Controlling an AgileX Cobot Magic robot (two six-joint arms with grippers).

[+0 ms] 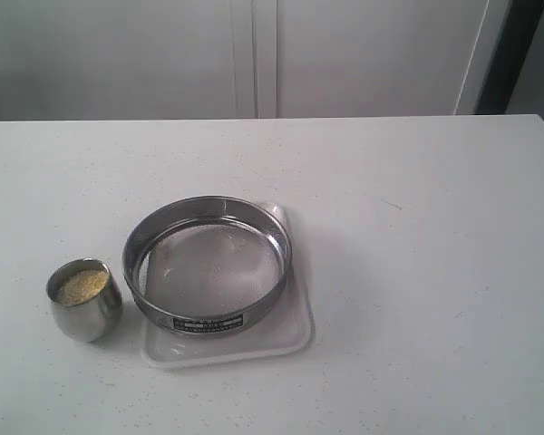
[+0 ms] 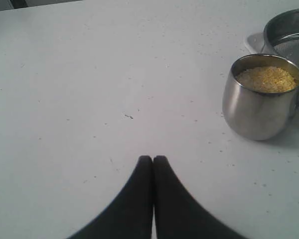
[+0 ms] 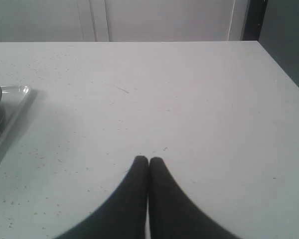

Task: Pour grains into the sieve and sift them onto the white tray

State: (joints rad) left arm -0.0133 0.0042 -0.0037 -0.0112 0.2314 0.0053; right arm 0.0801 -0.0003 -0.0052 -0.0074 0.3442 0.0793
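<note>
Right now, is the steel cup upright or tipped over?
Upright. The steel cup stands on its base beside the sieve, mouth up, the grains inside.

sieve (image 1: 208, 265) on white tray (image 1: 290, 340) | cup (image 1: 84, 301) just left of sieve | grains (image 1: 82, 285) in cup

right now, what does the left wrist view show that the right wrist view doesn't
Only the left wrist view: the steel cup full of grains, and the left gripper, shut and empty. Only the right wrist view: the right gripper, also shut and empty, and a far corner of the table. Both: the white tabletop, plus an edge of the sieve and of the tray under it.
</note>
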